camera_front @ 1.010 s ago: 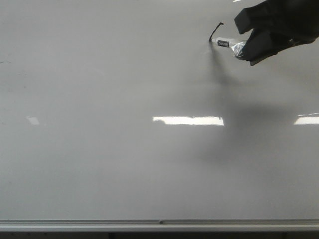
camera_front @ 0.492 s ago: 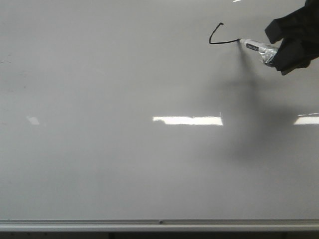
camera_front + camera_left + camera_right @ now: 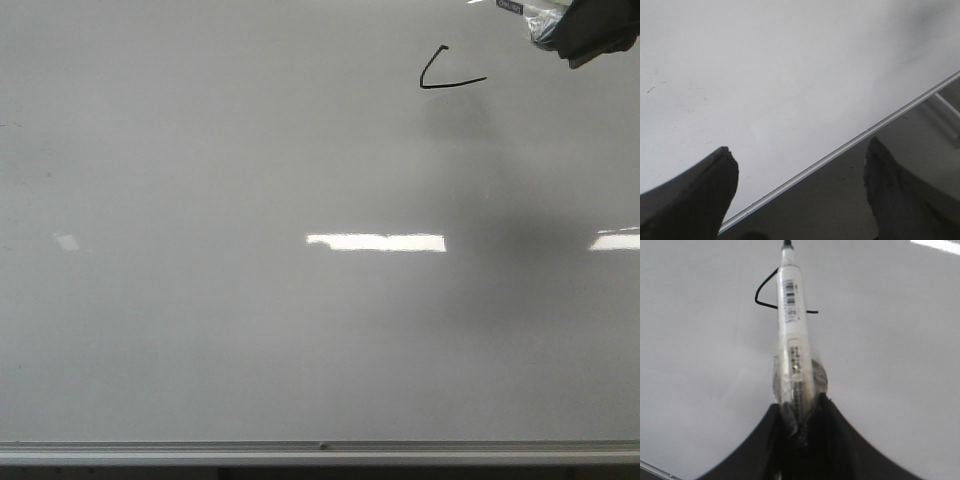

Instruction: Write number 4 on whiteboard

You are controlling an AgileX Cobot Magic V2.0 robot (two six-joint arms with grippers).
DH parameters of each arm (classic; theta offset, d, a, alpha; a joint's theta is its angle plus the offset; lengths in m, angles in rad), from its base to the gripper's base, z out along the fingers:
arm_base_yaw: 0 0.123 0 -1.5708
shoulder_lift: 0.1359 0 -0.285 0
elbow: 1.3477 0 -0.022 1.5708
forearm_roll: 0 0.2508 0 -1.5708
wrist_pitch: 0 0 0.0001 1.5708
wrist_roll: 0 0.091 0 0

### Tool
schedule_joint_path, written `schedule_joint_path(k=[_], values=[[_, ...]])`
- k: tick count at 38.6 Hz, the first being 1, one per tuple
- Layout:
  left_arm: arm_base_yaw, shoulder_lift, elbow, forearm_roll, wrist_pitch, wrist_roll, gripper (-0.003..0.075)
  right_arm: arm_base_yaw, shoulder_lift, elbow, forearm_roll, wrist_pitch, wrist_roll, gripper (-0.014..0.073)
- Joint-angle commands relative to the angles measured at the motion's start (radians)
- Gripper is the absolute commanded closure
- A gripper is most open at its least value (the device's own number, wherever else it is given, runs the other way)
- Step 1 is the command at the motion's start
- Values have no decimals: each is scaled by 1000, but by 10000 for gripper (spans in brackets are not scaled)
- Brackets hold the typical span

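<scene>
across the whiteboard (image 3: 250, 330) the half-drawn number 4 (image 3: 447, 74) sits upper right, its crossbar now finished, while the right gripper (image 3: 590, 35), jaws pinching the marker (image 3: 792, 335), has lifted, cut off at the corner; left gripper (image 3: 800, 192) spread, empty.

A white marker (image 3: 791, 320) with a black tip points away from the camera in the right wrist view. It has a barcode and small print on its side, and clear shiny tape wrapped around its lower end. In the front view only its end (image 3: 522, 10) peeks in at the top right corner.
</scene>
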Motion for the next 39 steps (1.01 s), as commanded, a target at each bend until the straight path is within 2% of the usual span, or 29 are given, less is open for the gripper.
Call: schedule_joint_path(k=[1, 14, 16, 21, 23, 33, 39], values=[[2, -3, -28, -18, -74, -10, 207, 3, 6, -50, -5, -89, -4, 643], [2, -3, -28, -18, -74, -10, 207, -3, 154, -98, -6, -74, -4, 643], [2, -3, -28, -18, -74, -10, 207, -3, 179, -94, -10, -42, -4, 643], [2, -3, -28, -18, -74, -10, 206, 10, 224, -88, -22, 200, -25, 643], [2, -3, -28, -18, -76, -10, 206, 11, 225, -87, -24, 226, -52, 643], [2, -3, -30, -18, -90, -10, 207, 11, 56, -89, -24, 172, -54, 643], [2, -3, -42, -33, -86, 56, 206, 11, -73, -89, -24, 233, -63, 643]])
